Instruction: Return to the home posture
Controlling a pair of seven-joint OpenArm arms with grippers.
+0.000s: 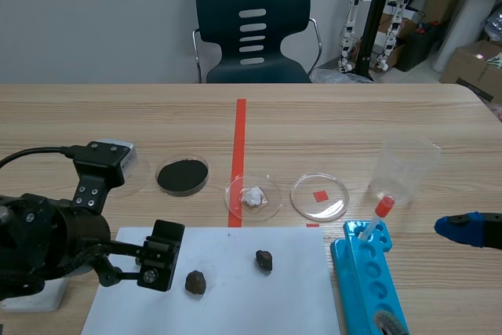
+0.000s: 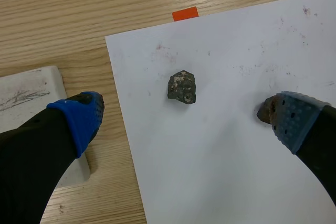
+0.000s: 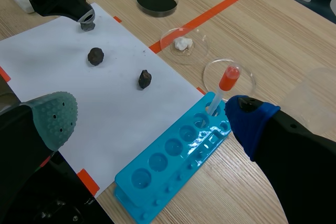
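1. Wooden table [image 1: 376,115], orange-red tape marks on it. It carries everything below except the chair.
2. Dark chair [image 1: 251,29] behind the far edge, nobody in it.
3. Left arm [image 1: 47,241] is low over the near left corner. The left gripper [image 2: 184,120] hangs over the left edge of the sheet, fingers spread wide, nothing pinched.
4. White paper sheet [image 1: 235,296] lies flat at near centre, with faint dark smudges.
5. The right arm is mostly out of the scene view, with just a blue tip at the right edge and a grey-green tip at the bottom edge. The right gripper [image 3: 149,118] is above the near right of the table, fingers wide apart and holding nothing, with the rack under and ahead of it.
6. Blue tube rack [image 1: 369,280] lies just right of the sheet.
7. Clear plastic beaker [image 1: 404,166] stands upright beyond the rack.
8. Four round dishes sit in a row past the sheet: clear dish at the left end, black powder dish [image 1: 182,176], white lump dish [image 1: 252,197] on the tape line, and red square dish [image 1: 319,196].
9. White block [image 2: 31,93] is beside the sheet, partly under the left gripper's left finger.
10. Red-bulb dropper [image 1: 379,213] stands in the rack's far end, tilted.
11. Dark rock [image 2: 182,87] lies on the sheet, ahead of and between the left fingers, untouched.
12. Second rock [image 2: 264,113] is on the sheet right at the other finger's pad. Cannot tell if they touch.
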